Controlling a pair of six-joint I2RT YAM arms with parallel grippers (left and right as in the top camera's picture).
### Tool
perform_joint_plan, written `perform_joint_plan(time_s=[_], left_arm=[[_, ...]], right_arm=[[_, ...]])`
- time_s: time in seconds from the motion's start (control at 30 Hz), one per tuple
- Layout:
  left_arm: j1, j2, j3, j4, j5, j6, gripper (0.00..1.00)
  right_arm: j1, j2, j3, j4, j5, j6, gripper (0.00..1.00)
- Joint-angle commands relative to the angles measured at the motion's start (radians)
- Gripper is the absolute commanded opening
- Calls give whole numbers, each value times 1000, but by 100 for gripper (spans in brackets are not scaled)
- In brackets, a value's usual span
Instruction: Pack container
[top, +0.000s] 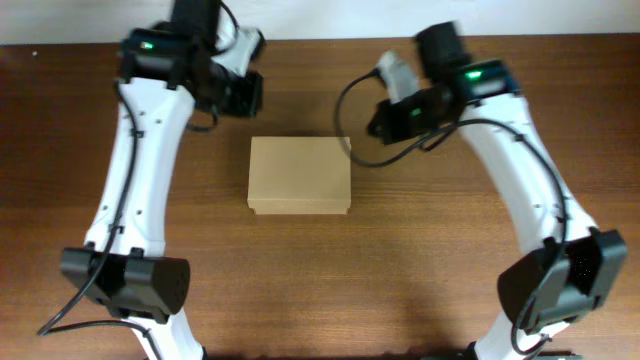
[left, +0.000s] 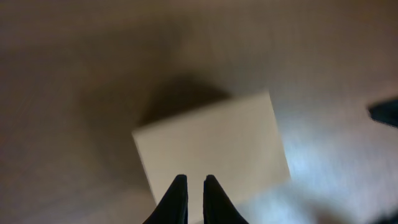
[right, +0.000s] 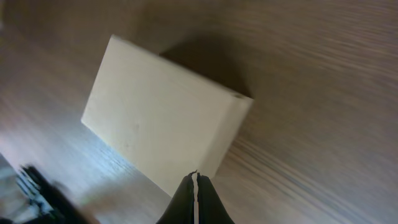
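1. The left jaws stand a narrow slit apart. Their two dark fingertips (left: 180, 196) have bare space between them and hold nothing.
2. The right jaws are pressed together, with only a thin line between the fingertips (right: 185, 199). They also hold nothing.
3. From overhead, both sets of jaws sit beyond the far edge of the container (top: 300, 175), the left ones off its far-left corner and the right ones off its far-right corner. Neither touches it.
4. The container lies flat near the middle of the worktop (top: 420, 270), between the two arms. Its lid is down, so whatever is inside cannot be seen.
5. It is a plain tan cardboard box, rectangular and shallow, with a smooth matte top. The right wrist view shows one short side wall and crisp folded edges.
6. The worktop is dark brown wood with a fine straight grain.
7. The left arm (top: 135, 170) and right arm (top: 520, 190) are white with black joints and dark cables.
8. The left wrist view is blurred, so the box there shows only as a pale slab.
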Motion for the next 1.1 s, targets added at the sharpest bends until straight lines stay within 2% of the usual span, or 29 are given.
perform_joint_plan(time_s=[0.0,0.17,0.33,0.43,0.57,0.6,0.63,0.67,0.77,0.8,0.93,1.07], left_arm=[[74,-15,23,31,-3,-54,10],[205,0,23,38,-33,-53,10],[307,13,22,29,-97,-53,10],[359,16,22,21,-136,-52,10],[389,16,22,16,-189,-52,10],[391,16,22,14,-198,-52,13],[391,16,22,11,-211,-52,19],[391,16,22,10,-226,-52,20],[391,15,22,11,-242,-52,19],[391,15,22,11,-252,-51,16],[391,12,41,3,-311,-43,10],[391,10,166,-80,-299,-26,8]], right_arm=[[-84,-17,14,-27,-72,29,4],[-214,-17,14,-57,-50,14,4],[-290,-17,14,-83,127,14,4],[-295,-17,14,-95,227,-1,4],[-279,-17,14,-101,250,-12,4],[-278,-17,14,-101,249,-12,4],[-277,-17,14,-103,249,-12,4],[-277,-17,14,-105,245,-11,4],[-270,-29,25,-124,246,-31,4],[-266,-38,32,-125,247,-39,4],[-267,-100,118,-140,262,-38,4],[-267,-192,335,-238,321,-38,4]])
